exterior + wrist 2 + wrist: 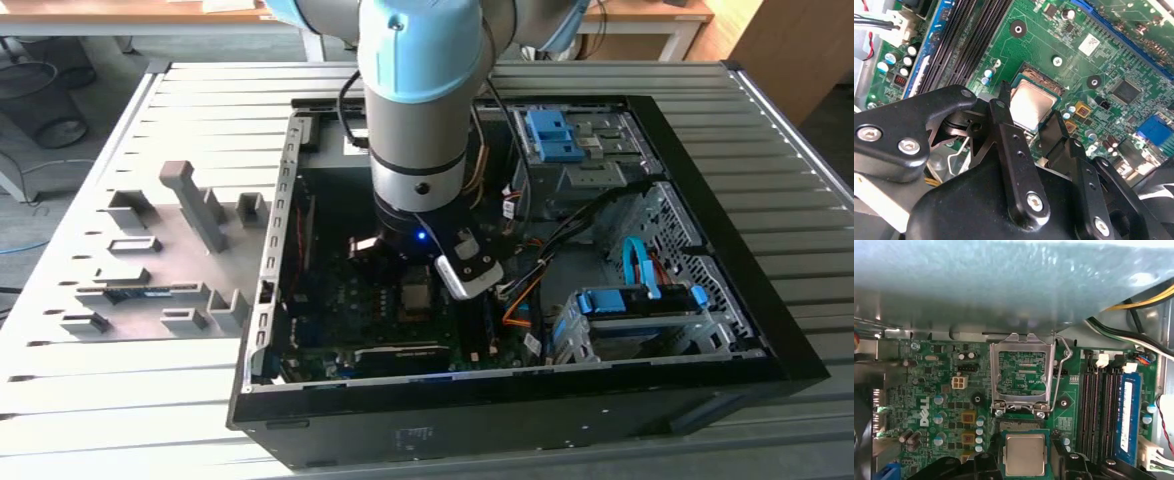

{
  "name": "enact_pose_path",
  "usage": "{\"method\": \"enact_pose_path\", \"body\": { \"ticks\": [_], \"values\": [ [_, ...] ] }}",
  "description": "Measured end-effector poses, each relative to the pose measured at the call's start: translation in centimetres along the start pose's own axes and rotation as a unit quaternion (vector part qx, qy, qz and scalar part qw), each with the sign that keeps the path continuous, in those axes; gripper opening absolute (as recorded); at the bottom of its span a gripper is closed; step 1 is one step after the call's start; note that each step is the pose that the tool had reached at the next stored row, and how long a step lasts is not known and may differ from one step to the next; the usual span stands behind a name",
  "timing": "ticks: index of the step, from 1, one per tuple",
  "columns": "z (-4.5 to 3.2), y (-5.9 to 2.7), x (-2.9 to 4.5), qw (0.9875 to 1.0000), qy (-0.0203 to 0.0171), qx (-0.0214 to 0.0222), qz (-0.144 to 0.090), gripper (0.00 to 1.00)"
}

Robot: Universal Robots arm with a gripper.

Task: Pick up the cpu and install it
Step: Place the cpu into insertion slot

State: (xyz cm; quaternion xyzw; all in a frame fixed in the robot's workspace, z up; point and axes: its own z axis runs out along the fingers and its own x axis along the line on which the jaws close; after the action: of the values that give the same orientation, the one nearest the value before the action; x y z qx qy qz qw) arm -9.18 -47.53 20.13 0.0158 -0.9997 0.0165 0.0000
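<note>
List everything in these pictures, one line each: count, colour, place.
computer case: one, black, open, on the table
table: one, grey, slatted, under the case
holder tray: one, grey, on the table at the exterior view's left of the case
circuit board: one, green, inside the case
cpu: one, silvery-grey, at the socket on the board
socket frame: one, silver metal, swung open beside the cpu
memory slots: a few, black, beside the socket
drive brackets: two, blue, inside the case
arm: one, pale blue and silver, reaching into the case
gripper: one, black, at the cpu
</note>
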Motion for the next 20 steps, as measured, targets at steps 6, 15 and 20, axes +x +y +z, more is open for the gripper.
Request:
{"method": "enact_pose_path", "body": {
  "ticks": [6,15,20],
  "values": [
    [0.74,0.03,0.06,1.0000,0.0000,0.0000,0.000,0.47],
    [0.86,-0.30,0.37,1.0000,0.0001,0.0033,0.001,0.47],
    [1.01,-0.32,0.37,0.9997,0.0009,0.0043,0.023,0.47]
  ]
}}
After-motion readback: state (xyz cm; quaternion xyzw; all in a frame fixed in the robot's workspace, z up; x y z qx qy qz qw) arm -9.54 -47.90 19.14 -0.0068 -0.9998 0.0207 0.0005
